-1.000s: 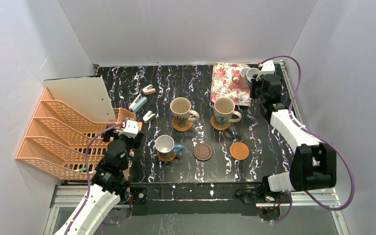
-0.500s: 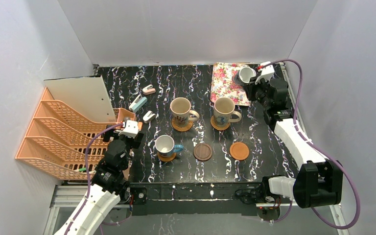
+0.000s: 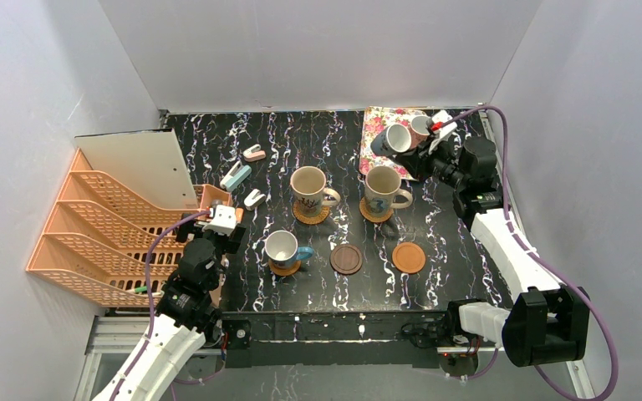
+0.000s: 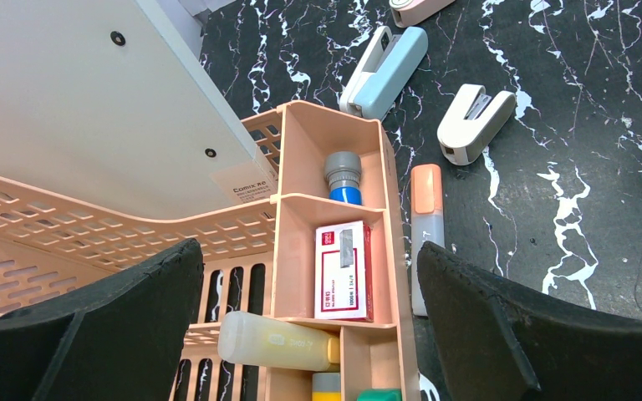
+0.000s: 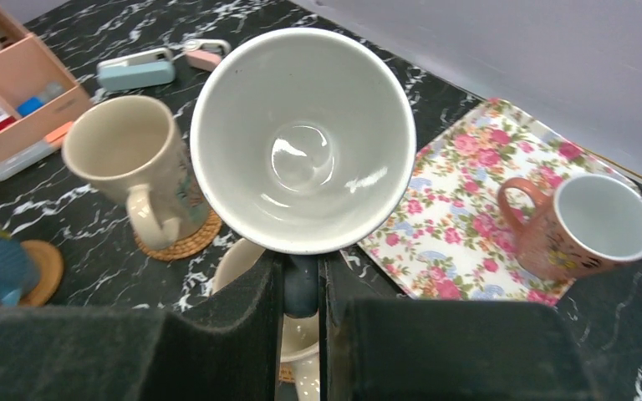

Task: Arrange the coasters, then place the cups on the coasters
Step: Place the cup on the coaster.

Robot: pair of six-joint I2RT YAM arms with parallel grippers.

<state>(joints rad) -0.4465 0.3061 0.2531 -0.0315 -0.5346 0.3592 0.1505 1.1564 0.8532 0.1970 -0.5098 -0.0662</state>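
My right gripper [image 3: 414,151] [image 5: 301,288] is shut on the dark blue handle of a small white-lined cup [image 3: 395,139] [image 5: 301,142]. It holds the cup tilted in the air over the left edge of the floral tray [image 3: 380,134]. A reddish cup [image 3: 420,125] [image 5: 589,221] stands on the tray. Two beige cups [image 3: 308,187] [image 3: 382,188] sit on woven coasters [image 5: 180,242]. A blue-handled cup [image 3: 282,248] sits on an orange-brown coaster. A dark brown coaster [image 3: 346,259] and an orange-brown coaster [image 3: 408,257] lie bare. My left gripper [image 3: 211,232] [image 4: 313,334] is open over the desk organizer.
A peach desk organizer [image 3: 100,234] [image 4: 334,242] with a staple box, bottles and a glue stick fills the left side. Small staplers [image 3: 236,176] [image 4: 475,123] lie beside it on the black marbled table [image 3: 451,276]. White walls close in the back and both sides.
My right gripper has lifted the white-lined cup off the tray and swung it left, tipping it on its side. The left arm has not moved.
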